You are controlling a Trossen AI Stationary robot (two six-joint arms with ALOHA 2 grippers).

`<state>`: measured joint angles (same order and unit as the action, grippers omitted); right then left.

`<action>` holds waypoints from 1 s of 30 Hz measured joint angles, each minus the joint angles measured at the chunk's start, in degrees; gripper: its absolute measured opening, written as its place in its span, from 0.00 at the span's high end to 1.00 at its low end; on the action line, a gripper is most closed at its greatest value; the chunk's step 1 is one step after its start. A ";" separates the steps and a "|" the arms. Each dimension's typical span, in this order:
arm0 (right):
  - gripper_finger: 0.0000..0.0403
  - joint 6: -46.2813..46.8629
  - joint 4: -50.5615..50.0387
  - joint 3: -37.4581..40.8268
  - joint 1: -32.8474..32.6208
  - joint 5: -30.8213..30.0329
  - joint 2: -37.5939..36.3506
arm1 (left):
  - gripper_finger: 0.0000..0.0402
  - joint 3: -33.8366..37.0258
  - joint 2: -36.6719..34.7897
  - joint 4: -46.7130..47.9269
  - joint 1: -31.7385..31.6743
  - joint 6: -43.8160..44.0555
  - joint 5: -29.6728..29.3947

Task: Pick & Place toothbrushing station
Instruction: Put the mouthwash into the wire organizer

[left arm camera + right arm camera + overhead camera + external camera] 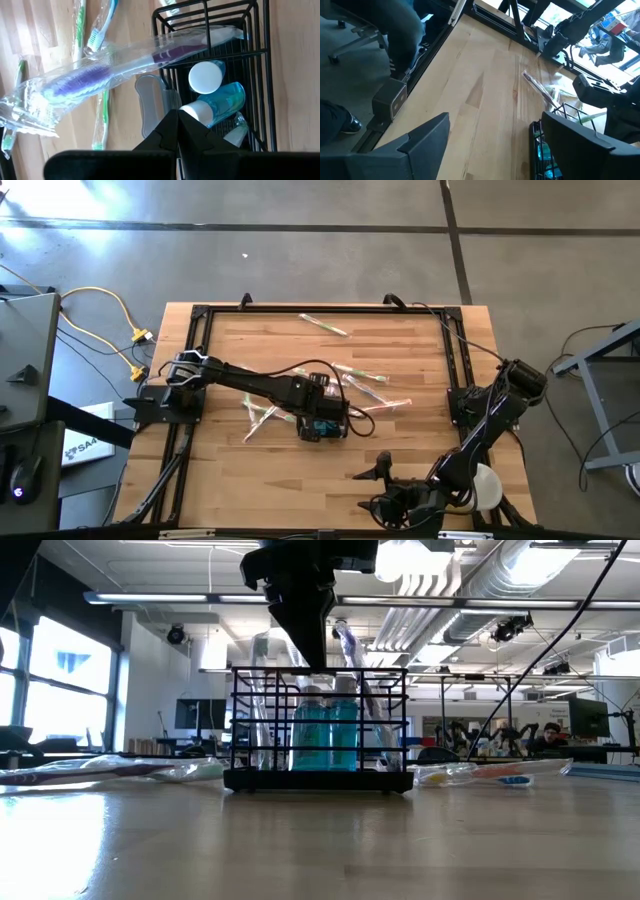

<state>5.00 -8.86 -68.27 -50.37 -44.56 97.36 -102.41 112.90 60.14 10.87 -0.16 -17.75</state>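
High view: toothbrushing station (325, 423), black wire caddy, near the middle of the wooden desk (300, 470), left tool (322, 408) over it; wrapped toothbrushes (362, 375) scattered beside; right tool (385, 488) at the near edge, well apart. Low view: station (318, 730) upright, two blue bottles (325, 730) inside. Left wrist view: left tool (178, 119) pinched together, empty, above a wrapped purple toothbrush (100, 75) resting on the rim. Right wrist view: right tool (495, 135) spread wide, empty.

The toothbrushing station (318, 730) is glossy black wire. The table (400, 450) is smooth pale wood. Toothbrush wrappers (100, 75) are clear, shiny plastic.
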 joint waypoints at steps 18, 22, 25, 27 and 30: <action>0.23 1.26 -0.95 0.02 -0.17 0.00 -0.04 | 1.00 0.64 0.00 -0.65 0.02 1.79 -0.93; 0.23 1.26 -1.11 0.02 -0.17 0.02 -0.04 | 1.00 2.04 0.04 -0.32 0.02 3.38 -0.94; 0.23 1.41 -1.11 0.02 -0.17 0.09 -0.04 | 1.00 3.66 0.04 -0.98 0.02 3.39 -1.04; 0.23 1.46 -1.09 0.02 -0.17 0.09 -0.03 | 1.00 4.39 0.04 -1.82 0.02 3.41 -1.12; 0.23 1.46 -1.05 0.02 -0.17 0.11 -0.03 | 1.00 4.51 0.00 -2.14 0.02 3.43 -1.13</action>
<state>6.46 -9.91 -68.25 -50.54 -44.45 97.33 -97.90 112.90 58.00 10.90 3.27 -18.87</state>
